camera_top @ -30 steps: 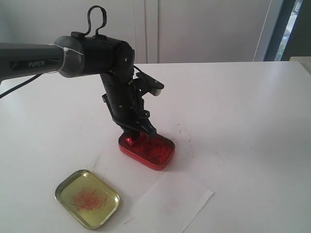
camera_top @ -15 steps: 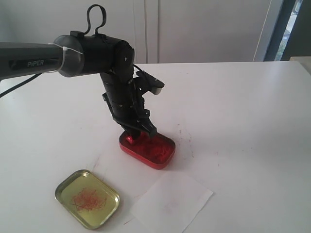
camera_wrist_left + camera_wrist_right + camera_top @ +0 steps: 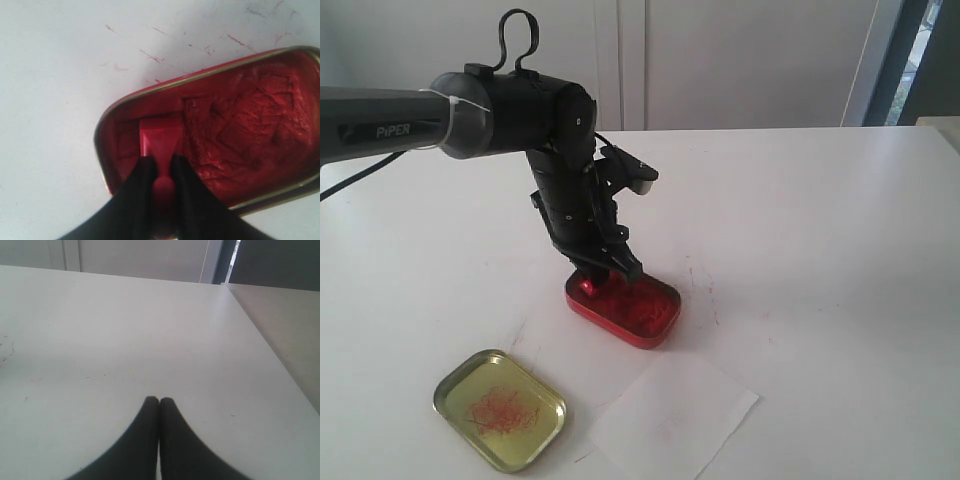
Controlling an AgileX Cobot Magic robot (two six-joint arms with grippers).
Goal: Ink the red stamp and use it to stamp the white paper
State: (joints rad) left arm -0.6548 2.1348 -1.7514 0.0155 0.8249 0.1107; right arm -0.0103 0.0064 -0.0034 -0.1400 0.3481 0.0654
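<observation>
White tabletop (image 3: 820, 220) lies beneath the red stamp (image 3: 160, 137), which is gripped by its handle in the narrowed left gripper (image 3: 161, 162) and set inside one end of the red ink tin (image 3: 150, 91). The left arm is angled steeply down, barely shifted from a second earlier. The white paper (image 3: 675, 412) lies near the tin. The right gripper (image 3: 159, 401) is closed on nothing.

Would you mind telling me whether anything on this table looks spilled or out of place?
Yes: thin red ink streaks mark the white table beside the red ink tin, outside its rim. The open gold lid is smeared red inside too. The left gripper grips the red stamp in the tin.
</observation>
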